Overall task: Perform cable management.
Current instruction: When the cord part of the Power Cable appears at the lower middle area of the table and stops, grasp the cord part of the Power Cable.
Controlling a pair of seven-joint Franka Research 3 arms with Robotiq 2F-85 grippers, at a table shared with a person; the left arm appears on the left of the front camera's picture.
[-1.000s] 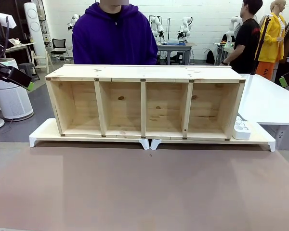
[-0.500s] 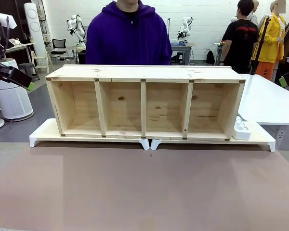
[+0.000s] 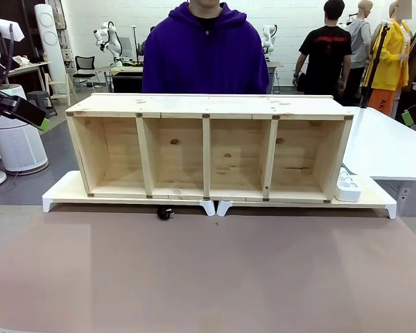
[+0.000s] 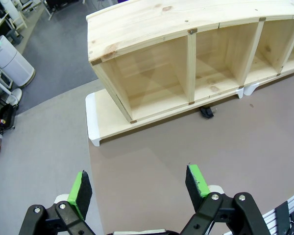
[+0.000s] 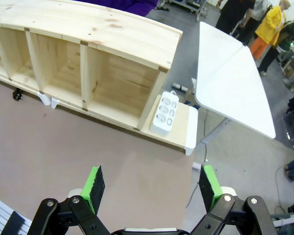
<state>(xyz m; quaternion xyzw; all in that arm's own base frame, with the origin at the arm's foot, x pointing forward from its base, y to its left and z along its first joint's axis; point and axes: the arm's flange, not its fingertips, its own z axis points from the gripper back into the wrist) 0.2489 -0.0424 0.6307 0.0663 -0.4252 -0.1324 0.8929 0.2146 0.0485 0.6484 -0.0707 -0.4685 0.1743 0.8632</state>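
Frontward, cable (image 3: 165,214) tip pokes from under riser (image 3: 125,202), left hand (image 4: 137,181) and right hand (image 5: 151,178) spread.

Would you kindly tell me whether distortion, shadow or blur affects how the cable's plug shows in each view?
Front view: even light and sharp focus; the plug sits dark against the shadow under the white riser. Left wrist view: the wide-angle lens bows the wooden shelf, and the plug is a little blurred. Right wrist view: the same bowing; the plug is tiny near the left edge.
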